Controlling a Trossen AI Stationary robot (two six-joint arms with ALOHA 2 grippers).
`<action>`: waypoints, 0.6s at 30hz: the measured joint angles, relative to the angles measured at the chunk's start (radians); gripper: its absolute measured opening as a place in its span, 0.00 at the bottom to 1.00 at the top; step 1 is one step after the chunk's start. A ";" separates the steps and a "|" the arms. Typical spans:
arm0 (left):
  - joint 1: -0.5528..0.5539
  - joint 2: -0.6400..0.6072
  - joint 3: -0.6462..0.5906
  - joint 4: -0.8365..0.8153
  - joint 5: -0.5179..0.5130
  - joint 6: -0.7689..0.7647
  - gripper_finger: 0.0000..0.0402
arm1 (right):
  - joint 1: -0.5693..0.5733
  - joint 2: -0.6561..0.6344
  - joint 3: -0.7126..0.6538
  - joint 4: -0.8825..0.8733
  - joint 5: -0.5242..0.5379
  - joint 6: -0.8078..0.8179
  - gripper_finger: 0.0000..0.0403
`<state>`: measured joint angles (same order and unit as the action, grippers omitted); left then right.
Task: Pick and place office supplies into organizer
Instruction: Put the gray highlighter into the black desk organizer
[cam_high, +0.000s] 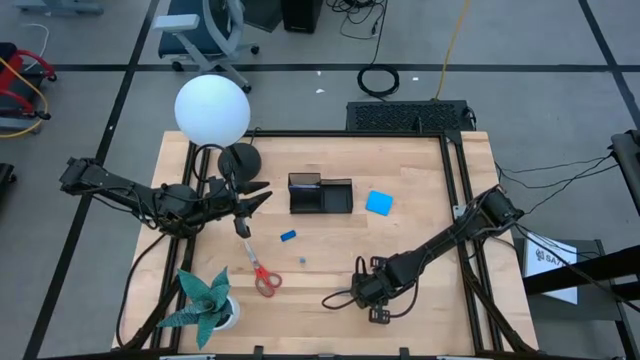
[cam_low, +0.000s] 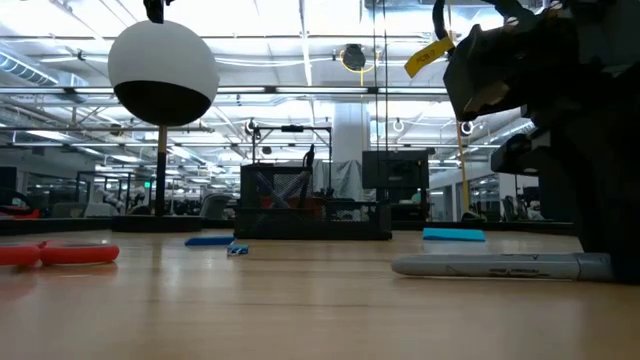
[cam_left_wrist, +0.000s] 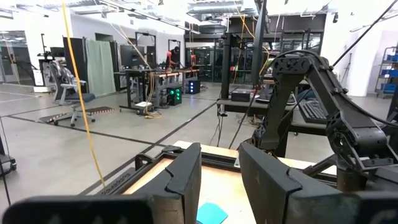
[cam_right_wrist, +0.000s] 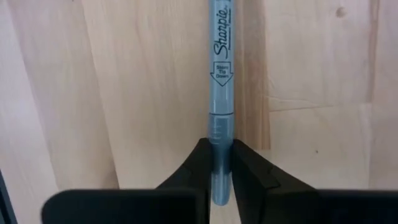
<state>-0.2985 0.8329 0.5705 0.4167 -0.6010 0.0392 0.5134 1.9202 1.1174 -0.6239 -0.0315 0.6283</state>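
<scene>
- 2 arms are seen, both finished in matt black, built of slender links joined by bulkier rounded joint housings.
- Black cables are run along the right arm (cam_high: 455, 235) and looped near its wrist.
- The left gripper (cam_left_wrist: 221, 180) is fitted with 2 broad, angular black fingers.
- The right gripper (cam_right_wrist: 219, 163) is fitted with 2 black fingers tapering to narrow tips.

Grey floor (cam_high: 90, 110) — office chair (cam_high: 205, 30) — ceiling strip lights (cam_low: 300, 45).

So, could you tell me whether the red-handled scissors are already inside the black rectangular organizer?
No, the red-handled scissors lie flat on the wooden table, apart from the black organizer.
</scene>
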 joint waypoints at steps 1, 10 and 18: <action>0.000 0.000 0.000 0.000 0.000 0.000 0.29 | -0.004 0.000 0.000 0.003 -0.006 -0.007 0.07; 0.000 0.000 0.000 0.000 0.000 0.001 0.29 | -0.051 -0.050 -0.003 0.028 -0.067 -0.083 0.07; 0.000 0.000 0.000 -0.001 0.000 0.006 0.29 | -0.103 -0.204 -0.005 0.026 -0.016 -0.119 0.07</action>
<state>-0.2988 0.8330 0.5705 0.4159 -0.6014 0.0456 0.4099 1.7164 1.1125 -0.5978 -0.0475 0.5093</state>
